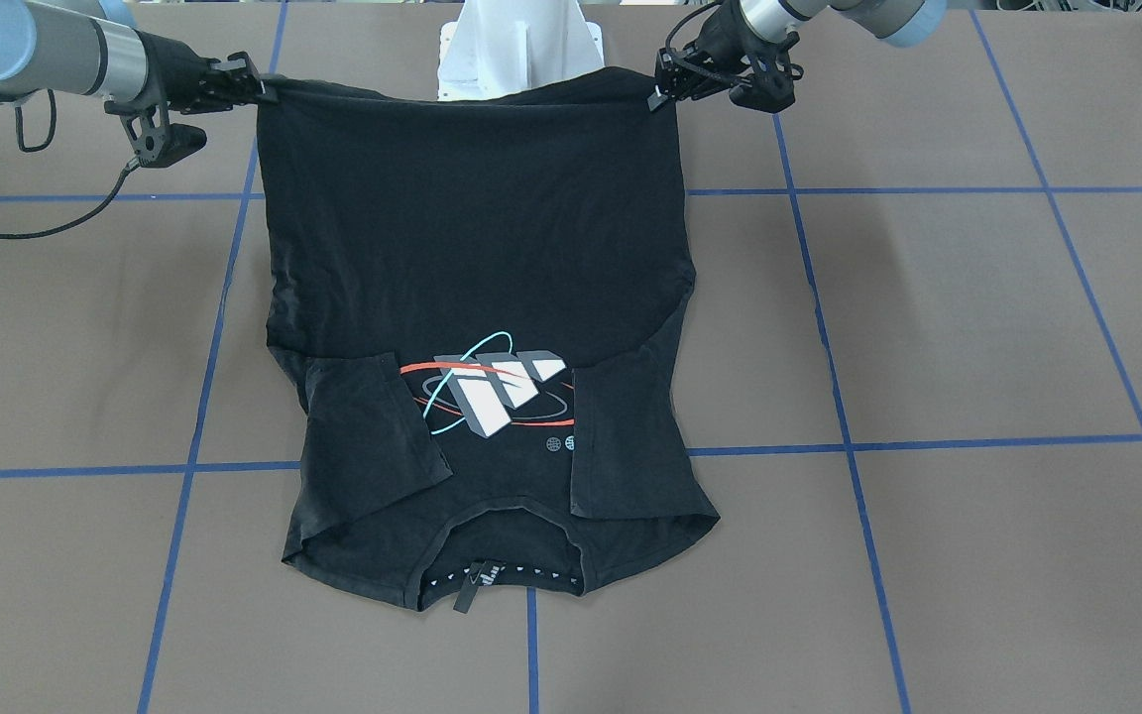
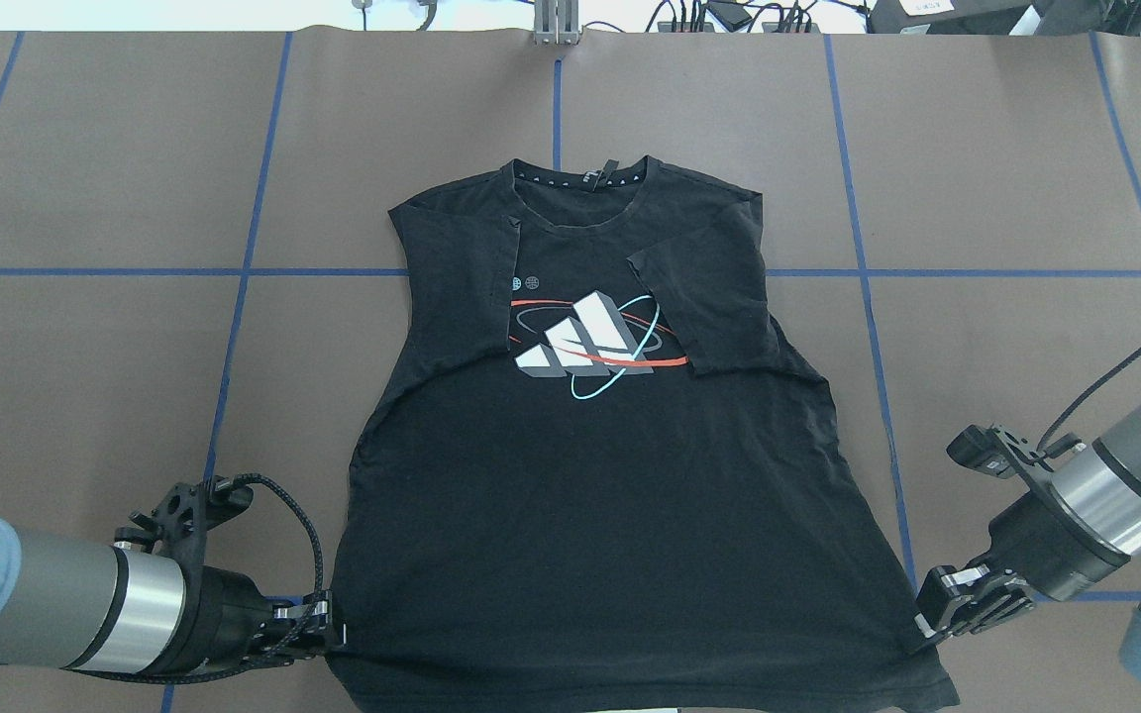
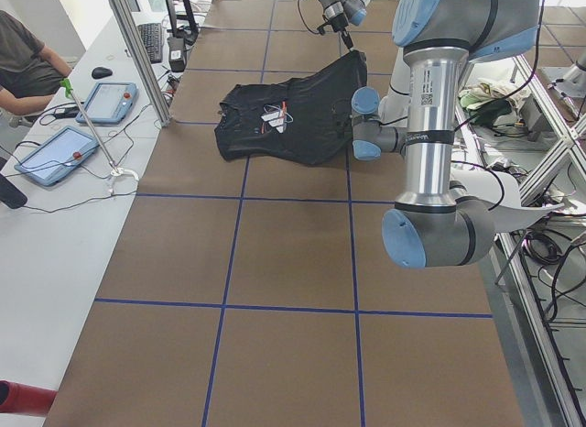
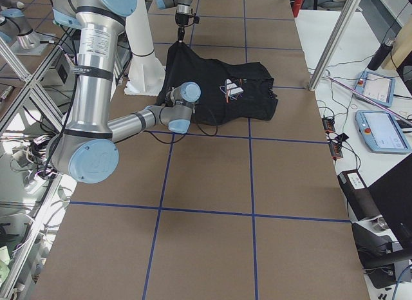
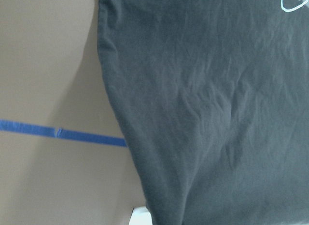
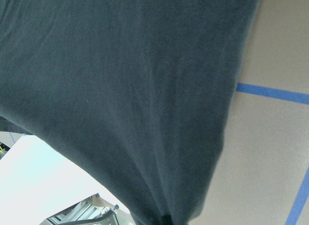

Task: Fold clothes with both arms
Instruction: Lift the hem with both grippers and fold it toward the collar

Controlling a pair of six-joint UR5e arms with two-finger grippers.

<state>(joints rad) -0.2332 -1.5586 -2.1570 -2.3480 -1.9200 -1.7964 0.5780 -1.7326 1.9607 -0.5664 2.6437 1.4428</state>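
Note:
A black T-shirt (image 2: pixel 590 495) lies chest-up on the brown table, its collar (image 2: pixel 580 183) on the far side from the robot. Both sleeves are folded in beside the white, red and cyan graphic (image 2: pixel 595 342). My left gripper (image 2: pixel 333 624) is shut on the hem's left corner. My right gripper (image 2: pixel 922 619) is shut on the hem's right corner. In the front-facing view the hem hangs stretched between the left gripper (image 1: pixel 660 94) and the right gripper (image 1: pixel 264 89), lifted off the table. Both wrist views show mostly black shirt cloth (image 5: pixel 217 114) (image 6: pixel 120 90) and table.
Blue tape lines (image 2: pixel 85 270) grid the brown table. The white pedestal (image 1: pixel 516 50) stands just behind the raised hem. Off the table's far edge are metal posts (image 3: pixel 137 51), tablets (image 3: pixel 55 152) and a seated person (image 3: pixel 23 65).

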